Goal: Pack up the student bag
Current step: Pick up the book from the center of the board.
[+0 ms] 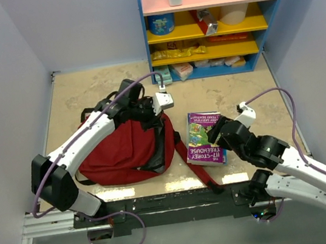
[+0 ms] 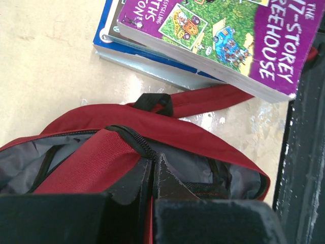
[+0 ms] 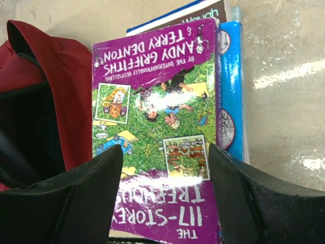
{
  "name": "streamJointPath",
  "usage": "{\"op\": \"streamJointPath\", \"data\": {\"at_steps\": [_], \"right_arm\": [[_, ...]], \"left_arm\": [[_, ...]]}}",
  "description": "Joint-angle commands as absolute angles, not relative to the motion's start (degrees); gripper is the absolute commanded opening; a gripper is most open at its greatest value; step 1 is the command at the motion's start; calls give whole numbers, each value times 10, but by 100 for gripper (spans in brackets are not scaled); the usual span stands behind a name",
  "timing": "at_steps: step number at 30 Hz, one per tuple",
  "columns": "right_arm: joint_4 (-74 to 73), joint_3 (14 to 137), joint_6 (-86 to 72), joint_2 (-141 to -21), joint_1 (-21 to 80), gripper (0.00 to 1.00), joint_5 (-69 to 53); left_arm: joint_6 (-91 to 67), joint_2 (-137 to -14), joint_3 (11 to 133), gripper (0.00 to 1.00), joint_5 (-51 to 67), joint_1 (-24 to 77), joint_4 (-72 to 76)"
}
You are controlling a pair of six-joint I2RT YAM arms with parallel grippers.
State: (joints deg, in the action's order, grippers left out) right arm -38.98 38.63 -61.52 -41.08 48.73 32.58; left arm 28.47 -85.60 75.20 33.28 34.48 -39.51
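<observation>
While the left jaws are pinched shut on the mouth of the student bag (image 1: 124, 149), which lies left-centre on the counter (image 1: 85, 91), the right jaws stand wide astride the purple book (image 3: 152, 101), holding nothing. Risk: closing low could grab the blue book (image 3: 231, 86) beneath too. Only the left wrist view shows the pinched zipper rim; the overhead view hides it.

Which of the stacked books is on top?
The purple Treehouse paperback, its whole cover showing in front of the open right gripper. The blue book lies beneath it, showing only along its edges.
</observation>
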Motion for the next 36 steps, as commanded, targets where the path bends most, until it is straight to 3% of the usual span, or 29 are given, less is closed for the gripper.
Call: {"op": "streamJointPath", "data": {"at_steps": [1, 24, 36], "right_arm": [[-431, 386, -650, -392, 486, 71, 356], [-380, 329, -671, -379, 485, 70, 316], [-231, 272, -678, -375, 486, 66, 224]], "left_arm": [[248, -874, 769, 0, 326, 372, -312], [204, -975, 759, 0, 264, 475, -228], [183, -1005, 754, 0, 258, 497, -200]]}}
